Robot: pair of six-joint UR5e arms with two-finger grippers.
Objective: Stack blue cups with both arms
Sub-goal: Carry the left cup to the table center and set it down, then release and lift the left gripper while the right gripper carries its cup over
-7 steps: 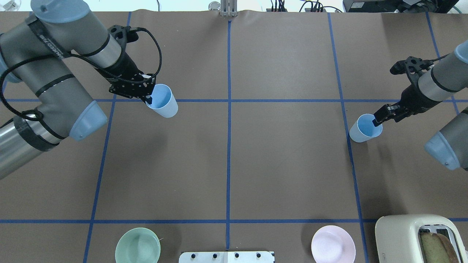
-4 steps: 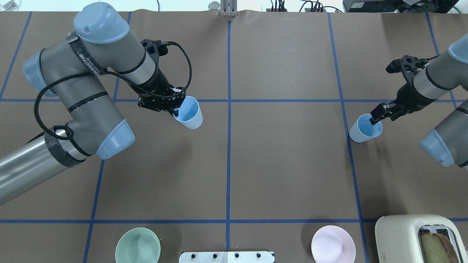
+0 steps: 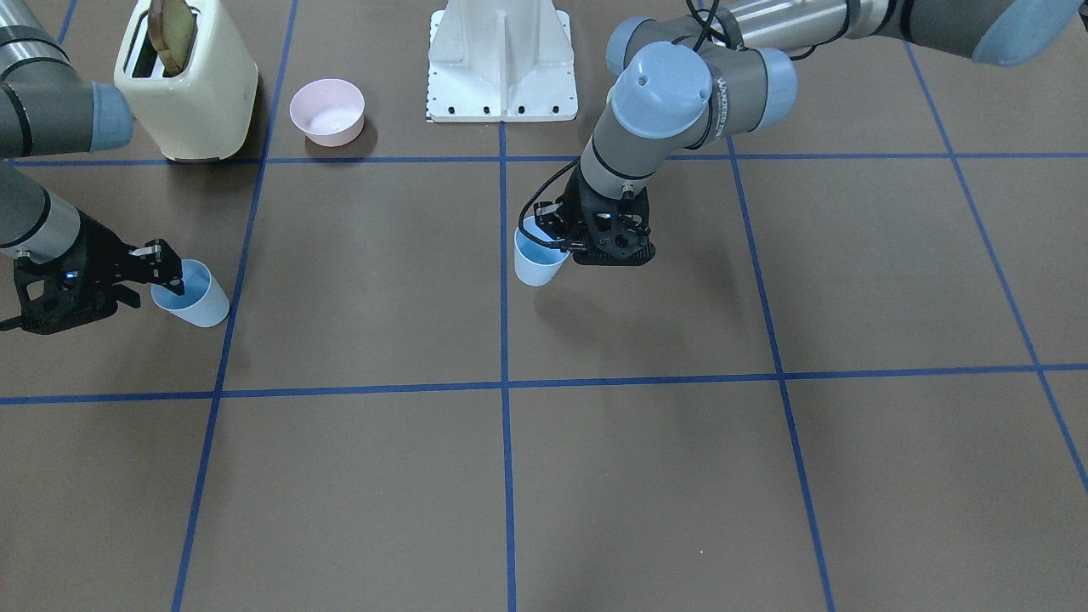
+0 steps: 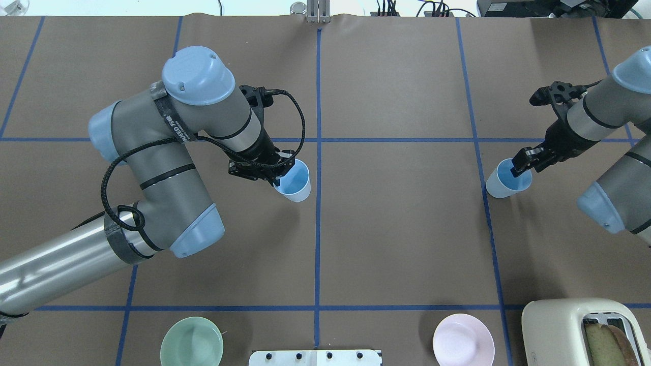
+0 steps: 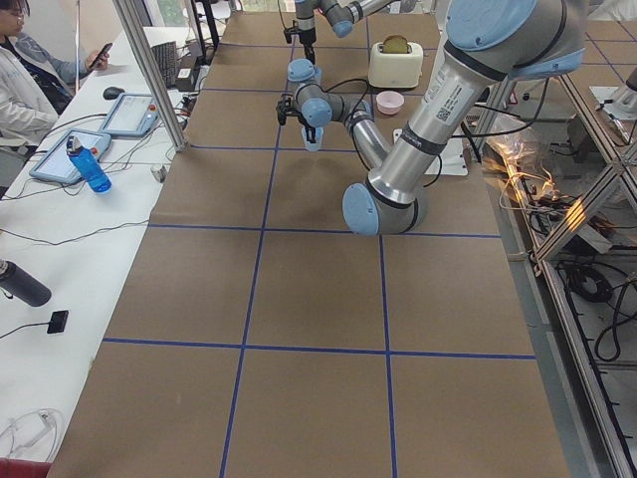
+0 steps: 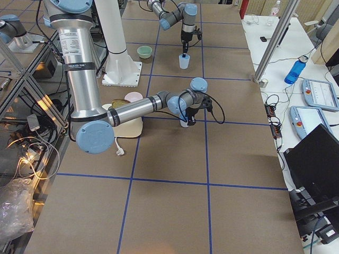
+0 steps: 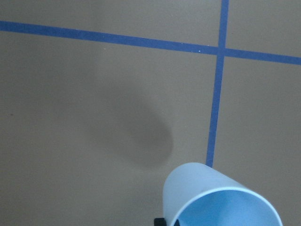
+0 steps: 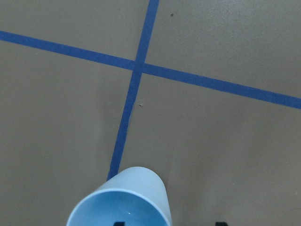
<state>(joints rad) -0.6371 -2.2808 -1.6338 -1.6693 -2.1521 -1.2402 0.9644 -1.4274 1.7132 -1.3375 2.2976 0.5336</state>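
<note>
Overhead exterior: one blue cup (image 4: 295, 186) is pinched at its rim by the closed left gripper (image 4: 277, 179), tilted, just beside the centre line (image 4: 318, 244). The other blue cup (image 4: 502, 184) is about to be pinched by the right gripper (image 4: 520, 166), well apart. Rims could be clashed, and a cup knocked loose, if the tilts are mismatched.

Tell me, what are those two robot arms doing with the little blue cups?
Only the left arm is holding a cup. The left gripper pinches the rim of a blue cup and holds it, seemingly lifted, right beside the middle tape line. The right gripper is closing on the rim of the other blue cup, far off to the side. The two cups are wide apart, so nothing is stacked yet.
</note>
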